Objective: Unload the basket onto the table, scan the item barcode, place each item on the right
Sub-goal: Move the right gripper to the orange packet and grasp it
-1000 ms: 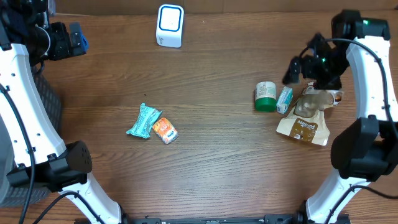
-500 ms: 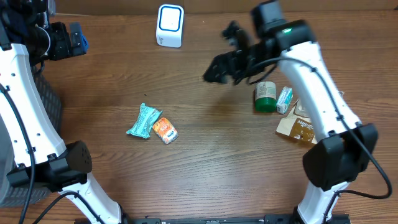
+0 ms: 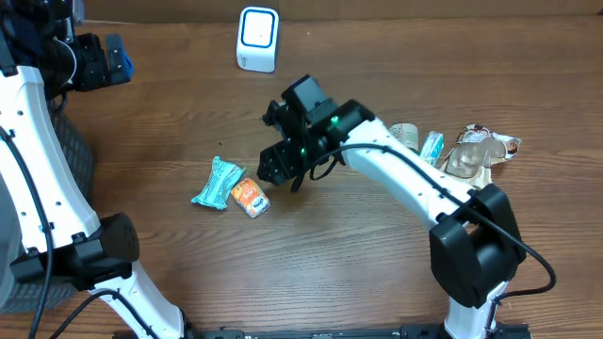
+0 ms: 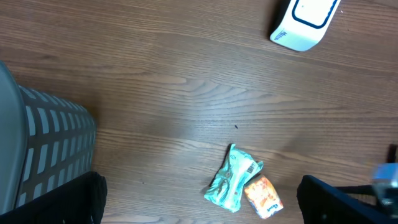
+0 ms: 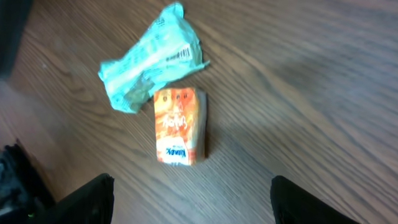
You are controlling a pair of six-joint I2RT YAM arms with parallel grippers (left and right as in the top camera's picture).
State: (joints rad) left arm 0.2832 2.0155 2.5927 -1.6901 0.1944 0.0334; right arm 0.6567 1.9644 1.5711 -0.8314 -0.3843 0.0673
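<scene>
Right gripper (image 3: 279,169) swung from 3 o'clock to centre, fingers apart, empty; orange packet (image 3: 250,198) lay flat, long axis 10-to-4 o'clock. Left gripper (image 3: 111,56) gaped wide.

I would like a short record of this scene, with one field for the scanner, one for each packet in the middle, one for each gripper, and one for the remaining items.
scanner: white barcode scanner, at the table's far edge, untouched
teal packet: crumpled, lying flat, white printed label facing up
orange packet: lying flat, right beside the teal packet
right gripper: open, above the orange packet, holding nothing
left gripper: open, at the far left, holding nothing
other items: round container, small box, crumpled pouch, grouped at the right
</scene>
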